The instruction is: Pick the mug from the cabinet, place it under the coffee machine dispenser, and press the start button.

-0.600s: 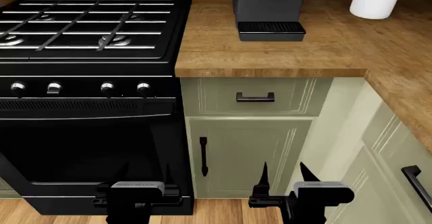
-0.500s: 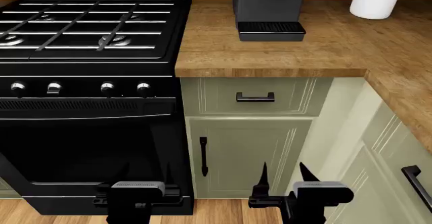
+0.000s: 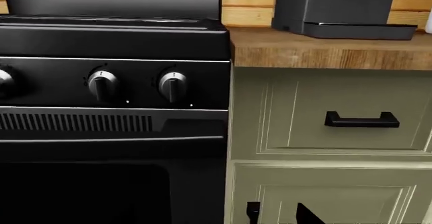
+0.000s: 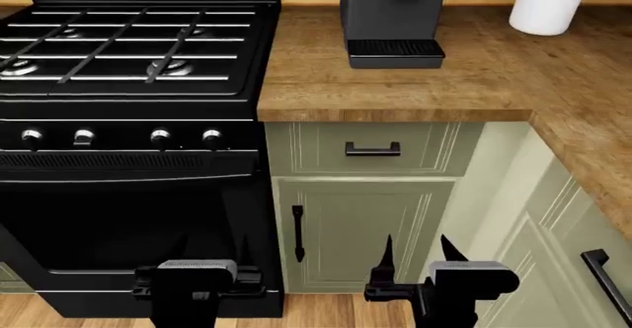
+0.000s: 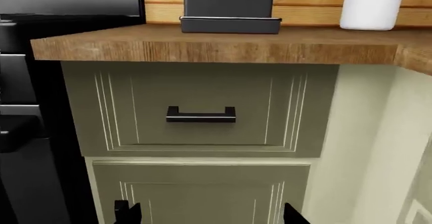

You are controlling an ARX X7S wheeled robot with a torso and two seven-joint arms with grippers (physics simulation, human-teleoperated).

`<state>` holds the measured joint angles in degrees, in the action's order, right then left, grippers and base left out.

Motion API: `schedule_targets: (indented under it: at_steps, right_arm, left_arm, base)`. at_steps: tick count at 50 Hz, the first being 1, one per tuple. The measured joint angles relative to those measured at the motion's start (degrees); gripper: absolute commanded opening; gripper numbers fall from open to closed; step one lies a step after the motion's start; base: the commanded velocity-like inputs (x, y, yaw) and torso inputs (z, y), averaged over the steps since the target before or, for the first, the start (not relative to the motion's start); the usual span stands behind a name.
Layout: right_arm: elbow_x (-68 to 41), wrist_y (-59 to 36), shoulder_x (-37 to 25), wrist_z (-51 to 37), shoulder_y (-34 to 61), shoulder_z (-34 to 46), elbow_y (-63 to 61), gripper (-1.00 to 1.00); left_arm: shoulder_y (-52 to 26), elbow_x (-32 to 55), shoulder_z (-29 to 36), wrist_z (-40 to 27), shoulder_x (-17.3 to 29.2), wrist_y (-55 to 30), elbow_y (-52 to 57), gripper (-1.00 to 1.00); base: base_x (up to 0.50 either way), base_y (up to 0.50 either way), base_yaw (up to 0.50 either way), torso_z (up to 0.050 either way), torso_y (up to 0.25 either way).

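Note:
The dark coffee machine (image 4: 393, 6) stands at the back of the wooden counter (image 4: 395, 84), with its drip tray (image 4: 395, 49) bare. It also shows in the right wrist view (image 5: 229, 4) and the left wrist view (image 3: 334, 6). The mug is hidden; the green cabinet door (image 4: 360, 228) below the drawer is shut. The start button cannot be made out. My left gripper (image 4: 212, 252) is open and empty, low in front of the black oven. My right gripper (image 4: 416, 250) is open and empty, low in front of the cabinet door (image 5: 202, 193).
A black gas stove (image 4: 129, 47) with silver knobs (image 4: 160, 137) stands left of the cabinet. A white cylinder (image 4: 551, 1) stands at the counter's back right. The drawer (image 4: 372, 149) and door have black handles (image 4: 297, 232). A side cabinet (image 4: 582, 269) runs along the right.
The head view has shifted a little, so the counter and stove sit slightly lower in frame. Both grippers stay open at about the same spots.

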<state>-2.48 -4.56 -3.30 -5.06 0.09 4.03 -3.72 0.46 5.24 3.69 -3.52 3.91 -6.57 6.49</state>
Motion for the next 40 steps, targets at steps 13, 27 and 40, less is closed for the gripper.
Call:
schedule_targets:
  at_steps: [13, 27, 40]
  right_arm:
    - [-4.32, -32.23, -2.56, -2.11, 2.05, -1.57, -25.42, 1.0]
    - [-50.82, -68.54, -15.38, -35.43, 33.09, -8.77, -33.89, 1.0]
    - [-94.22, -76.74, -26.56, -62.68, 67.52, 0.35, -21.23, 1.0]
  left_arm:
    - [-0.68, 8.59, -5.34, -2.63, 5.14, -26.77, 21.58, 1.0]
    - [-27.84, 50.14, -17.29, -26.94, 17.75, -66.15, 33.84, 1.0]
    - [-58.18, 88.17, -10.13, -52.58, 32.52, -75.21, 22.87, 1.0]
  base:
    - [0.0, 0.0, 0.0, 0.05, 0.0]
    - [0.0, 0.0, 0.0, 0.025, 0.017]
    - [0.0, 0.0, 0.0, 0.0, 0.0]
